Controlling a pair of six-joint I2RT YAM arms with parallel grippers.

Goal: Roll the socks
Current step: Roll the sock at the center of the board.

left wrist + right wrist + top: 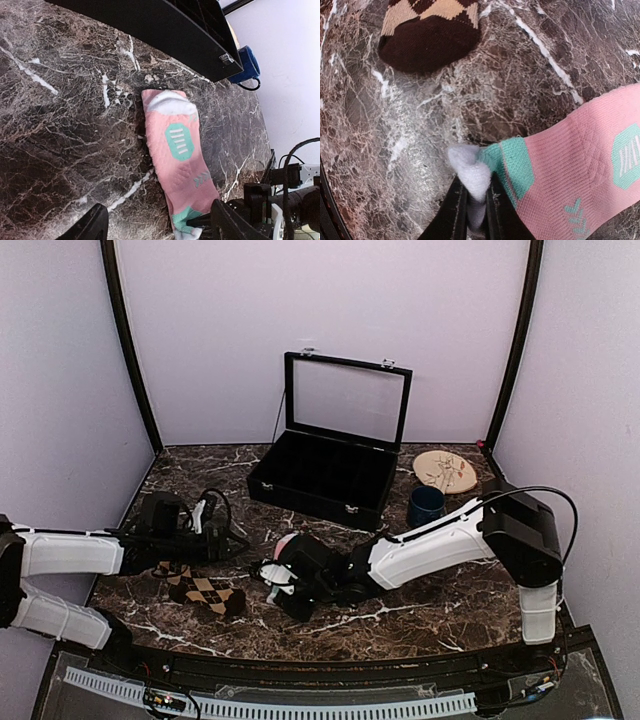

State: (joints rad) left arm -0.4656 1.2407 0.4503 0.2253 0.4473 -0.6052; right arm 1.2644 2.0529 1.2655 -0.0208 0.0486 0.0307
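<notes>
One pink sock [180, 165] on the counter [420, 610] in front of the black case [325, 475], one brown argyle sock [205, 592] farther out from it. White end of pink sock pinched in right claw [476, 200]. Left claw [157, 222] spread wide, gripping nothing.

No legible txt; pink sock [181, 167] marks unreadable

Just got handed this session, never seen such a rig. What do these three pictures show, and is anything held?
Two robot arms sit at a marble table. The overhead picture looks from behind them; the other two come from cameras on each wrist. On the table: a pink sock, a brown argyle sock, an open black case, a blue mug and a round wooden disc. The right gripper pinches the pink sock's white end. The left gripper hangs open near that sock, holding nothing.
</notes>
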